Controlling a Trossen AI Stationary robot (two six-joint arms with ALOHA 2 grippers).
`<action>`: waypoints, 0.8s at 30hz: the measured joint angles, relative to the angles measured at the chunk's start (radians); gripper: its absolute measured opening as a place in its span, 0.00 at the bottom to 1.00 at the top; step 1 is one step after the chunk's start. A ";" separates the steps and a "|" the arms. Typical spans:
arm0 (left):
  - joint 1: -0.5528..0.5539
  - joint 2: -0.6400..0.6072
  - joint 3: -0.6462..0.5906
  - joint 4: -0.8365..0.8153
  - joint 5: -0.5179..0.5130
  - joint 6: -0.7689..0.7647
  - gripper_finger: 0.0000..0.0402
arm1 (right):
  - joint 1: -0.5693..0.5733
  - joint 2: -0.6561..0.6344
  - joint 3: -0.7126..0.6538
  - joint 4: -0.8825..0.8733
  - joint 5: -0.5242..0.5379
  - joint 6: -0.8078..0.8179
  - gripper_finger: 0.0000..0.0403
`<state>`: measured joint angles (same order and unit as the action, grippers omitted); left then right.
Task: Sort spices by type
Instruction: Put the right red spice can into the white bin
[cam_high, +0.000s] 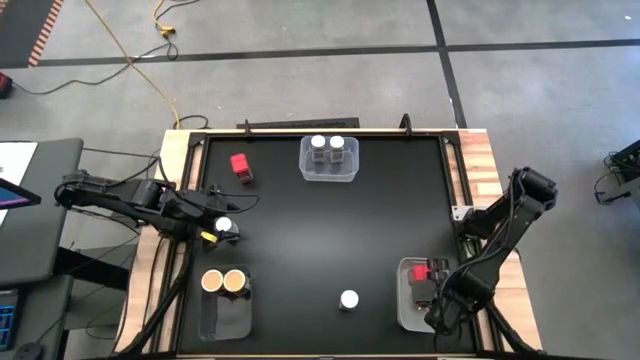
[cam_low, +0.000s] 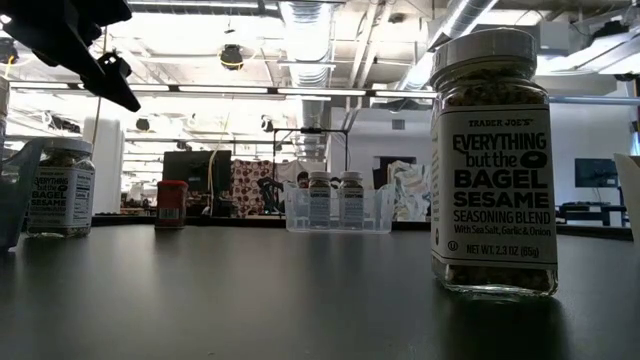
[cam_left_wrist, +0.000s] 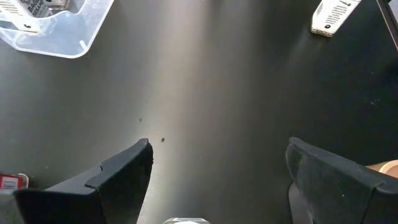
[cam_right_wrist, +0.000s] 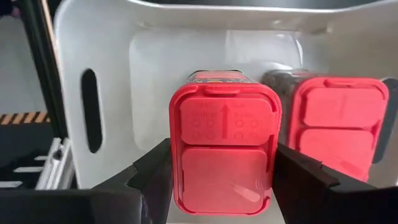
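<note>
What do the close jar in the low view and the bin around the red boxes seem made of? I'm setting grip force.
The jar looks like clear glass, glossy, its seasoning visible through it, with a white, probably plastic lid. The bin looks like translucent frosted plastic with moulded handle slots.

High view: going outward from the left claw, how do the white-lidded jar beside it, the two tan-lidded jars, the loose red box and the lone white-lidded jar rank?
From the left gripper:
1. White-lidded jar, right at it.
2. Tan-lidded jars, in the near-left bin; loose red box, toward the far edge. Too close to call.
3. Lone white-lidded jar, near-centre.
</note>
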<state>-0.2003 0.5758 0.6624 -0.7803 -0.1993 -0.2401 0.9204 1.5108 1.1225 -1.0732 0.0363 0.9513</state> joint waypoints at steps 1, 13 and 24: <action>0.000 0.000 0.000 0.000 0.000 0.000 0.88 | 0.000 0.000 0.000 -0.003 -0.002 -0.007 0.62; 0.000 0.000 0.000 0.000 0.000 0.001 0.88 | -0.013 0.000 -0.001 0.057 -0.011 -0.018 0.62; 0.000 0.000 0.000 -0.001 0.000 0.001 0.88 | -0.013 0.001 -0.066 0.072 -0.061 0.041 0.66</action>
<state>-0.2002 0.5758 0.6624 -0.7813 -0.1993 -0.2394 0.9070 1.5120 1.0565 -1.0016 -0.0250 0.9924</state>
